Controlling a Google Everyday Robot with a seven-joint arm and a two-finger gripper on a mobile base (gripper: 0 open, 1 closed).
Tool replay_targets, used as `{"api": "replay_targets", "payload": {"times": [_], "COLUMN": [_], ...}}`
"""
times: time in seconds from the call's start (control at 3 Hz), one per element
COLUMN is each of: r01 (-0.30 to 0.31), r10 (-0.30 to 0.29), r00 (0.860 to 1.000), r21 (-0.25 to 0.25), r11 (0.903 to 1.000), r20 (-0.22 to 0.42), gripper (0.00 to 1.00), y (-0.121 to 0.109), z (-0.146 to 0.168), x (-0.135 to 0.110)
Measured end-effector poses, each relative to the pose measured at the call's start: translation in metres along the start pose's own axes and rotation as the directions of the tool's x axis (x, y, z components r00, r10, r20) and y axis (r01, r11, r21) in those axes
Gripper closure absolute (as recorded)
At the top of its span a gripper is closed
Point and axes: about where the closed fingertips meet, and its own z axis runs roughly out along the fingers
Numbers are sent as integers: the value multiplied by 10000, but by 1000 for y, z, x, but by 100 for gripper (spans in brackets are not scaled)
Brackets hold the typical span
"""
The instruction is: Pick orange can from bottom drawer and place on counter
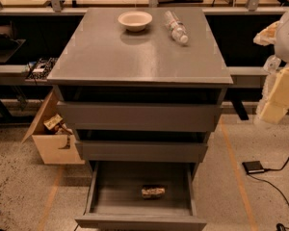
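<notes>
The orange can (153, 192) lies on its side in the open bottom drawer (102, 196), towards the middle-right of its dark floor. The counter (135, 57) is the grey top of the cabinet. My gripper (278, 97) hangs at the right edge of the camera view, beside the cabinet's right side but higher than the counter. It is far above and to the right of the can and touches nothing that shows.
A cream bowl (135, 20) and a clear water bottle (176, 27) lying on its side are at the back of the counter. The two upper drawers (139, 117) stand slightly pulled out. A cardboard box (53, 138) sits on the floor at the left. A black pedal with cable (253, 167) lies on the floor at the right.
</notes>
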Motion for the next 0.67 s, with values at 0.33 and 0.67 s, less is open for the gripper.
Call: {"api": "replay_targets", "payload": {"times": [0.33,0.67], "r01": [-1,-143], "r10": [1,143], "r00": [10000,9999], "r21": [-1,-144], "r11": [10000,9998], "r20": [0,-23], "gripper": [0,0], "y": [0,-1], "z": [0,11], "x": [0,2]}}
